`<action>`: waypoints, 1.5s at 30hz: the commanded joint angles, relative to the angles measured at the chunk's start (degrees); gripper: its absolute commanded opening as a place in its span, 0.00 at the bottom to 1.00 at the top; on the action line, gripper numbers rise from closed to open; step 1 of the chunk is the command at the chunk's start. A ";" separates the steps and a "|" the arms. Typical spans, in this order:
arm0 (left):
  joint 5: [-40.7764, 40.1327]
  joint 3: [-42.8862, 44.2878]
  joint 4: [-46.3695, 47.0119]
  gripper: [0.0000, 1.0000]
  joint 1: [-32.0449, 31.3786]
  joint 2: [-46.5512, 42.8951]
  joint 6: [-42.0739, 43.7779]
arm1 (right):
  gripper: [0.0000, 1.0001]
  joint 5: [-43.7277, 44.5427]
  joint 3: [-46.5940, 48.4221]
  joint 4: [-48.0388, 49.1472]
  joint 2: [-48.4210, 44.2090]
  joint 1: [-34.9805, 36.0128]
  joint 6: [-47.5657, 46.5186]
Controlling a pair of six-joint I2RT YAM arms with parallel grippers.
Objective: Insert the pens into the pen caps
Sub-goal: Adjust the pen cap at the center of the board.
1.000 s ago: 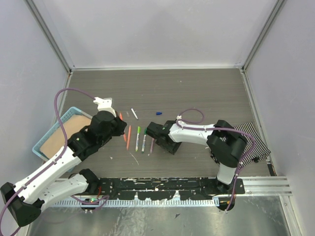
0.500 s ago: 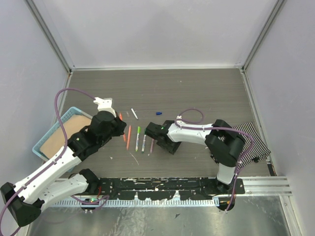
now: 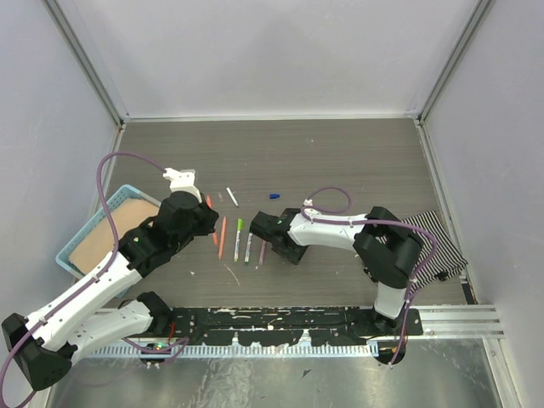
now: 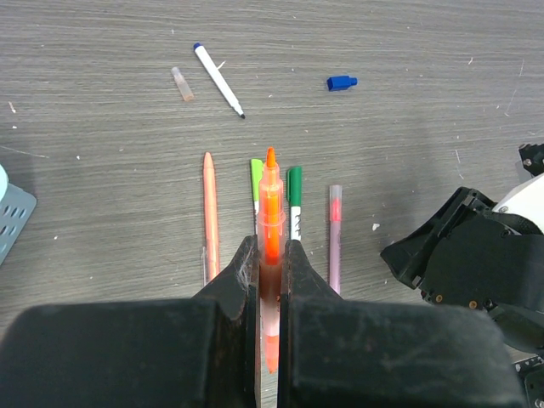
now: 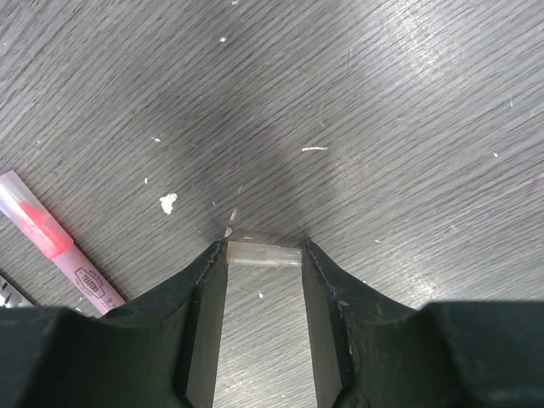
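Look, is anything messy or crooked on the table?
Yes. The white pen lies slanted, away from the straight row of pens. The blue cap sits off by itself, not on any pen.

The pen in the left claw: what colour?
The pen is orange; the left wrist view shows it best.

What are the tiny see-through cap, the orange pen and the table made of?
The clear cap looks like frosted see-through plastic; the table shows faintly through it. The orange pen seems glossy, translucent plastic. The table looks like matte grey wood or wood-print laminate, with fine streaks; can't tell which.
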 commanded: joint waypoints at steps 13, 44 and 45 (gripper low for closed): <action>-2.21 0.51 -0.34 0.06 0.35 -1.54 1.51 | 0.39 8.32 -11.52 17.79 -16.05 0.14 -38.78; -5.16 1.13 -3.00 0.07 0.31 -4.63 2.08 | 0.42 -15.38 -9.79 22.25 -10.27 -0.11 -91.56; -5.14 1.14 -3.05 0.07 0.36 -4.58 2.10 | 0.43 -15.68 -9.79 22.14 -9.99 -0.11 -91.63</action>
